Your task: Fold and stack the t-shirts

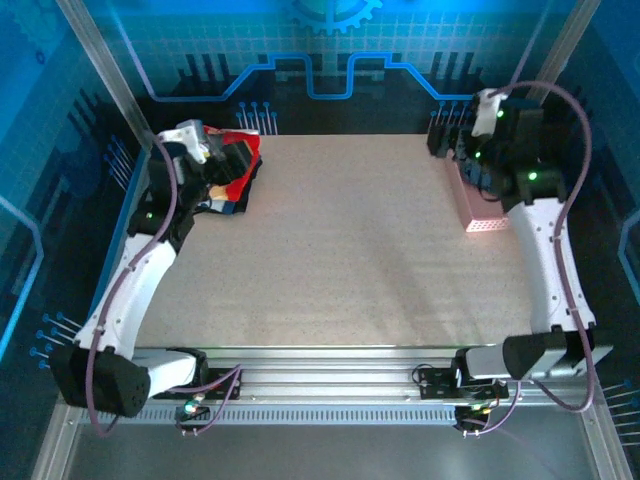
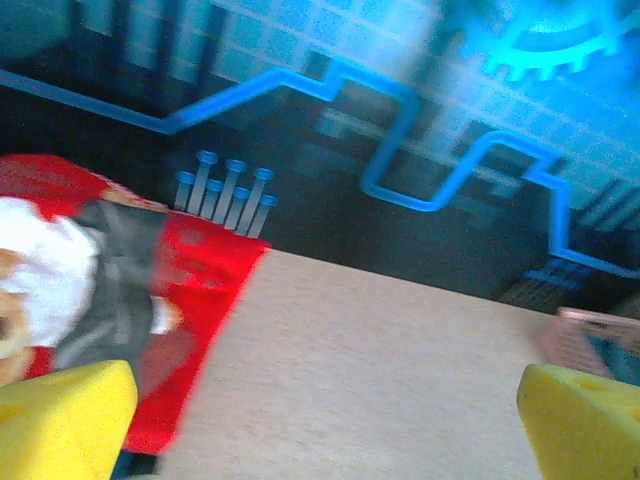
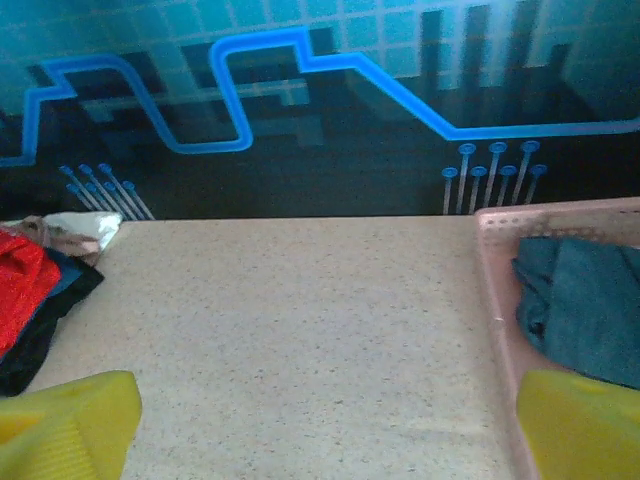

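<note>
On the far left of the table, hovering with left gripper spread wide and empty over the pile topped by the red teddy-bear shirt. On the far right, poised with right gripper equally wide beside the pink basket holding the crumpled slate-blue shirt.

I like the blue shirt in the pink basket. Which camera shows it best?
The right wrist camera: the blue shirt lies crumpled in the pink basket, close and sharp. From the top, the right arm covers it. The left wrist catches a blurry sliver.
</note>
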Controlling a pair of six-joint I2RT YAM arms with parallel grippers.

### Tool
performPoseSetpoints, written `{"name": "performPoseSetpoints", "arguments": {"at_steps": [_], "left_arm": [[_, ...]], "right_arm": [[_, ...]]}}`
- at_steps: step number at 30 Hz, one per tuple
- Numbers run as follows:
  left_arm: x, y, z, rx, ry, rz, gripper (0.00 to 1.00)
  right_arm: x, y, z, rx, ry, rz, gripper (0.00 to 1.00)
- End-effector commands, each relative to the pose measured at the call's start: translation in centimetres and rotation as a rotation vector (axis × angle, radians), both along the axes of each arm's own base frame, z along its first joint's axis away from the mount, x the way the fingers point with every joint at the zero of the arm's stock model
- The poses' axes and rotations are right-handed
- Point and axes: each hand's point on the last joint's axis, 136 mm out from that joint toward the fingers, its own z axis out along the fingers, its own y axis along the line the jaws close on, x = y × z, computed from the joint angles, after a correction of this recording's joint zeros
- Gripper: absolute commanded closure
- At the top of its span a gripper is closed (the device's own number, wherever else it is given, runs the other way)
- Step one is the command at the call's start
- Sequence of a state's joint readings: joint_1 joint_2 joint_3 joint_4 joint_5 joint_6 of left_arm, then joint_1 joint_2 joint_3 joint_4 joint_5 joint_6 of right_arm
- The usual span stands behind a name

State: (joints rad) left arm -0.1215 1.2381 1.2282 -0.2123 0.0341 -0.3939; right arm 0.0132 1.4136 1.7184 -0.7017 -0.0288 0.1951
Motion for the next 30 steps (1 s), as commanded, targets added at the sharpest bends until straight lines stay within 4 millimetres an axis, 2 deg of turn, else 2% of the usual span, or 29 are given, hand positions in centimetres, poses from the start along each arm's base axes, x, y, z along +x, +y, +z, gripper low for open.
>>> {"name": "performPoseSetpoints", "arguments": {"at_steps": [1,3,5,8,11,16,22,24,25,30], "left_arm": [[-1.5,-4.7,-6.0,-0.064,0.329,-0.149,0.01],[-1.3,-6.8,-5.9,-0.036,0.33,-0.206,0.01],[-1.4,-8.7,-6.3,-0.028,0.334,-0.256,0.01],[-2.0,-10.7,-6.8,-0.061,0.349,-0.329,0.01],[-2.9,-11.7,-7.3,-0.076,0.353,-0.363,0.01],[-4.2,-11.3,-8.7,-0.076,0.397,-0.357,0.01],[-5.3,-10.3,-9.3,-0.041,0.42,-0.33,0.01],[-5.4,-10.0,-9.3,-0.032,0.422,-0.319,0.01],[-5.5,-9.9,-9.3,-0.03,0.424,-0.316,0.01],[-5.7,-9.5,-9.5,-0.021,0.437,-0.298,0.01]], "right_arm": [[-0.9,-3.0,-7.9,0.079,0.395,-0.084,0.07],[0.5,-5.1,-8.4,0.13,0.42,-0.135,0.09],[2.1,-7.3,-9.9,0.227,0.456,-0.188,0.15],[4.3,-9.9,-12.9,0.291,0.505,-0.246,0.22],[6.5,-11.3,-15.7,0.289,0.518,-0.265,0.27],[9.1,-14.3,-20.2,0.206,0.578,-0.367,0.4],[12.3,-15.0,-24.7,0.133,0.631,-0.381,0.47],[13.1,-15.0,-25.6,0.108,0.639,-0.384,0.48],[13.5,-15.0,-27.0,0.097,0.659,-0.386,0.5],[14.9,-15.1,-29.4,0.043,0.678,-0.388,0.52]]}}
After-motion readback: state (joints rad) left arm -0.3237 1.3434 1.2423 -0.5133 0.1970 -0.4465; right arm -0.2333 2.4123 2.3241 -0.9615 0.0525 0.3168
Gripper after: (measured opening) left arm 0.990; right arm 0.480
